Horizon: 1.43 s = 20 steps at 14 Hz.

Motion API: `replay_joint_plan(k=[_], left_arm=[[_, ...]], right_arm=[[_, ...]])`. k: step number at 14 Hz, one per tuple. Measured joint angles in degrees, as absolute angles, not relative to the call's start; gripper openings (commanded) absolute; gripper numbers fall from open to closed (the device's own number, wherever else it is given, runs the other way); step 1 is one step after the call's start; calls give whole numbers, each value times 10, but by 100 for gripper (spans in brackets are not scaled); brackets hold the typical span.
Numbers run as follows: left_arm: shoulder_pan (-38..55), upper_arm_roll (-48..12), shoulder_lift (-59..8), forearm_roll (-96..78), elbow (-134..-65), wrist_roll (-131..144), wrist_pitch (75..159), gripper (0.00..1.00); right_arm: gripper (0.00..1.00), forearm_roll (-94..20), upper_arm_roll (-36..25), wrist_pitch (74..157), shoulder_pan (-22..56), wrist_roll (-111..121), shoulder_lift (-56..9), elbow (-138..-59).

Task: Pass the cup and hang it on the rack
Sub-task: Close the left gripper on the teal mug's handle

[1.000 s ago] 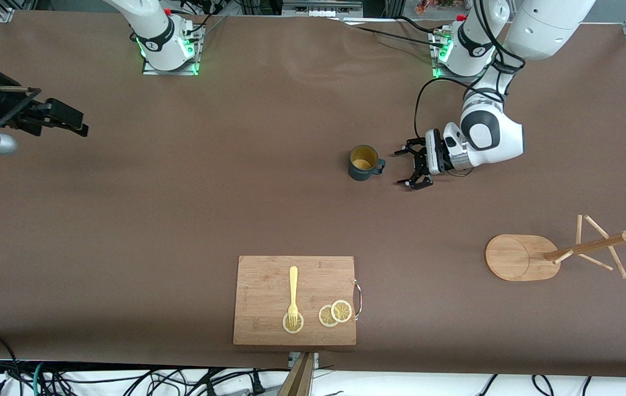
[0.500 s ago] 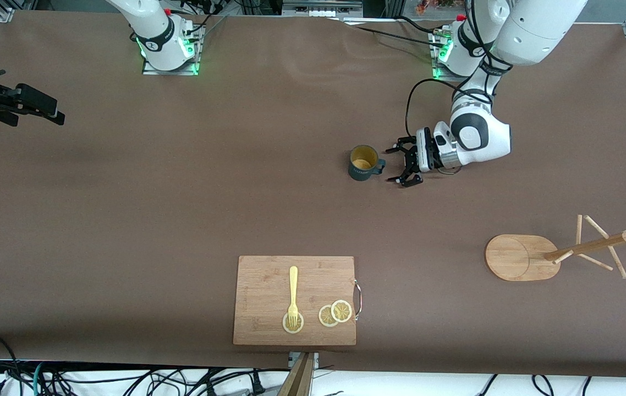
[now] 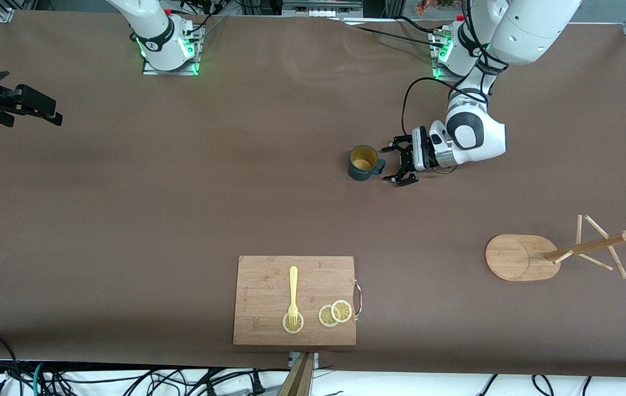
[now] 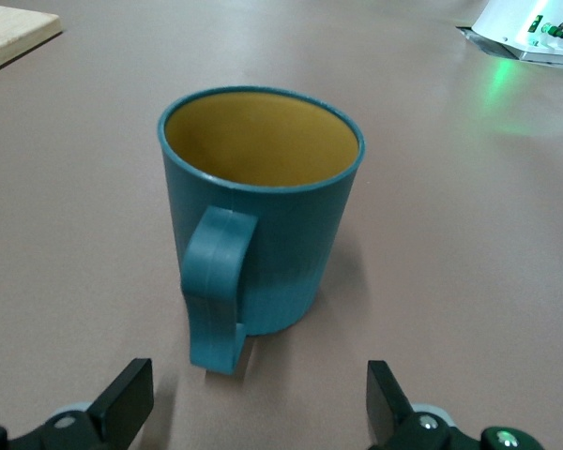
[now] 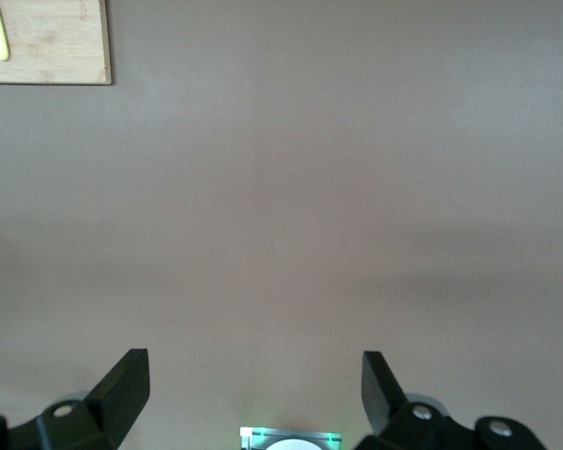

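Standing upright on the brown table (image 3: 181, 192), the cup (image 3: 362, 162) has its handle (image 4: 216, 286) turned toward the left gripper (image 3: 396, 165), which is low and just beside it, fingers spread wide and not touching it. The rack (image 3: 522, 257) stands well apart at the left arm's end of the table — nearer to the front camera. The right gripper (image 3: 43, 110) waits over its own end of the table, fingers (image 5: 122, 384) apart, holding nothing. A cutting board (image 3: 269, 286) with a fork (image 3: 292, 294) lies near the front edge.

Left claw (image 3: 395, 165) low at centre-right of the front view, fingers spread wide, wrist turned sideways. Right claw (image 3: 43, 107) raised at upper-left edge, fingers parted, waiting.
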<state>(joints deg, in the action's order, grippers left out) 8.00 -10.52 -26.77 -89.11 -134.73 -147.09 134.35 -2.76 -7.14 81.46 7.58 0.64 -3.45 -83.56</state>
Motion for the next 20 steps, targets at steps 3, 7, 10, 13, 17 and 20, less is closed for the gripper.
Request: replay_joint_plan(k=[3,7,10,13,17,20], left_arm=[[83,-105,-268,-898,-1344,-1475,1344,100],[93,-105,-274,-931,-1344,-1485,1344,100],[95,-105,-282,-934,-1343,-1493,1344,100],[95,-105,-283,-934,-1342,-1498,1344,100],[98,-106,-283,-935,-1342,-1504,1343,94],[99,-107,-284,-953,-1342,-1522,1343,83]], right_arm=[[100,-27,-71,817,75,9,-34,-832],[100,-27,-71,820,74,9,-33,-829],[100,-28,-68,828,74,9,-44,-829],[100,-28,-60,833,79,9,-48,-829],[100,-28,-60,832,80,9,-48,-829],[100,-28,-61,814,79,9,-48,-830]])
